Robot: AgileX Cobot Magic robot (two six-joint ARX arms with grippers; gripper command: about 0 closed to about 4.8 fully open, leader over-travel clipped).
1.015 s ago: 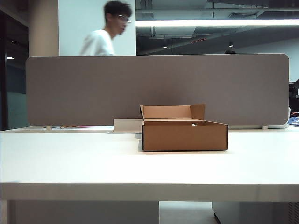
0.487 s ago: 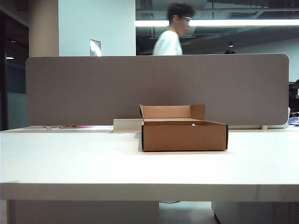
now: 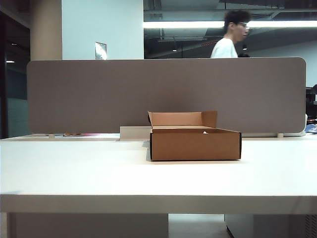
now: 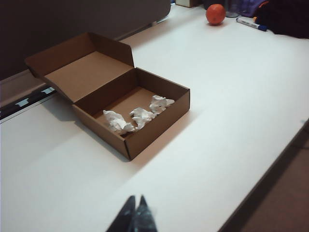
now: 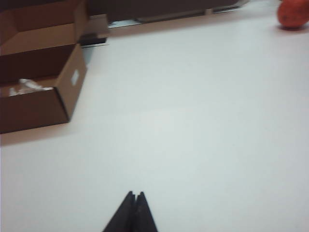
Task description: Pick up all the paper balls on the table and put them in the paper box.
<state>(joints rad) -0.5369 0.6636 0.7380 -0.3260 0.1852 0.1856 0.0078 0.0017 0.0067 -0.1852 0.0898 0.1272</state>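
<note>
Inside the paper box (image 4: 159,113) lie three paper balls (image 4: 140,117), apart from both empty, pressed-together tools: left tool (image 4: 135,205), right tool (image 5: 135,198).

The exterior camera is sitting low, about level with the bench (image 3: 74,178) top, facing straight across it toward the divider panel (image 3: 163,94), so the paper box (image 3: 195,144) is showing only its front wall and raised flap, at middle distance.

The left wrist camera is looking down at a slant from well above the bench (image 4: 231,111), taking in the whole open paper box (image 4: 159,121) and the paper balls (image 4: 137,117) inside, with the left gripper (image 4: 134,215), its tips together, poking into the frame edge.

The right wrist camera is hanging lower and closer to the bench (image 5: 193,121), with the right gripper (image 5: 134,212), also closed, at its edge and the paper box (image 5: 63,96) off to one side.

All three views are sharing the box; both wrist views are also catching the orange ball (image 4: 216,13) far off.
</note>
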